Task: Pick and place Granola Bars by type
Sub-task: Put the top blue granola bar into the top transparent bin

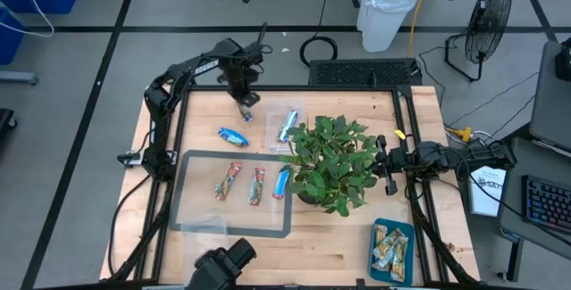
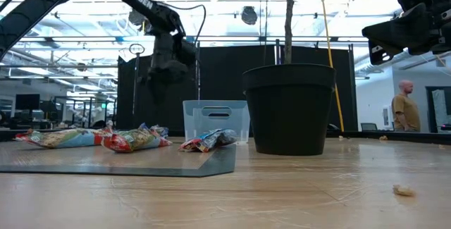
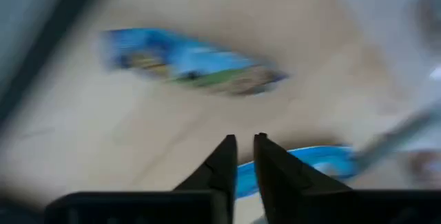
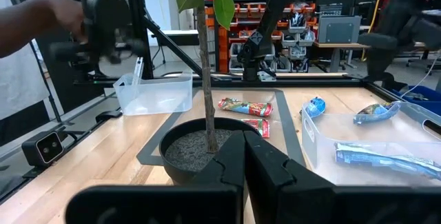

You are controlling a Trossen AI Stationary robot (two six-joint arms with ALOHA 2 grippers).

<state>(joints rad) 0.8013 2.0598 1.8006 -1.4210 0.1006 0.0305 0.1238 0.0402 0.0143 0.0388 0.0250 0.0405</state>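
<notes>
Left gripper point(image 3: 241, 156) over the far edge of the table point(image 1: 339, 236), fingers nearly together, empty, above a blue bar point(image 3: 310, 163); the bar itself is blurred and partly hidden behind the fingers. A second blue bar point(image 1: 234, 136) lies on bare wood just beside. Clear tub point(image 1: 285, 127) next to it holds another blue bar. Grey mat point(image 1: 192, 192) carries two red-and-tan bars point(image 1: 229, 181) and one blue. Potted plant point(image 1: 332, 161) screens the table centre. Teal tray point(image 1: 393, 277) holds green-and-beige bars point(image 1: 390, 247). Right gripper point(image 4: 244, 156) closed, empty, waiting behind the plant.
</notes>
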